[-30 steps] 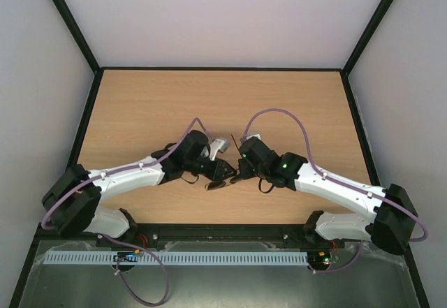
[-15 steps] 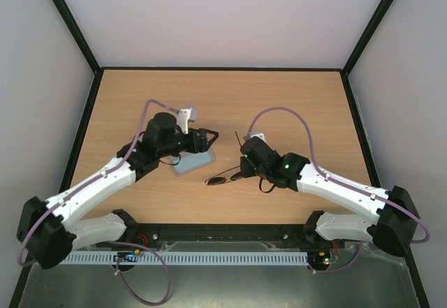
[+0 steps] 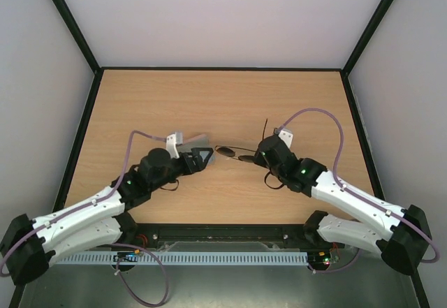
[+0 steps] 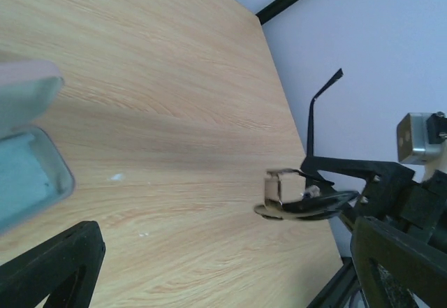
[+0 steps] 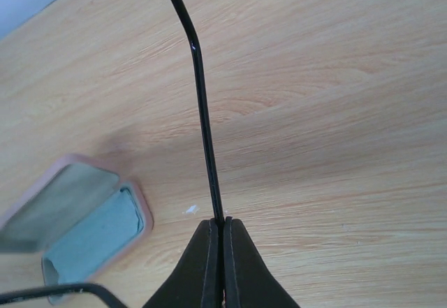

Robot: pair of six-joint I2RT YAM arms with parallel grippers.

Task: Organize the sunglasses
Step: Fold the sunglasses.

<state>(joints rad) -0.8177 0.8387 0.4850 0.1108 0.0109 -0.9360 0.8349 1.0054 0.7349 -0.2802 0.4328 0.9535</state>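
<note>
The sunglasses point(image 3: 228, 152) are a small black pair with dark lenses, held above the table. My right gripper point(image 3: 257, 157) is shut on one thin wire temple arm point(image 5: 202, 112), pinched between its fingertips point(image 5: 223, 225). In the left wrist view the sunglasses point(image 4: 307, 202) hang at the right, in front of the right gripper's black body. My left gripper point(image 3: 200, 156) stands wide open just left of the lenses, with nothing between its fingers point(image 4: 59, 262). It hides most of the case in the top view.
A pink case point(image 5: 77, 217) lies open on the wooden table point(image 3: 140, 105), showing a light blue inside. It appears again at the left edge of the left wrist view point(image 4: 28, 175). Black frame rails border the table.
My left gripper let go of the sunglasses, opened wide, drew back to the left and returned over the case. My right gripper carried the sunglasses up and away from the near edge.
</note>
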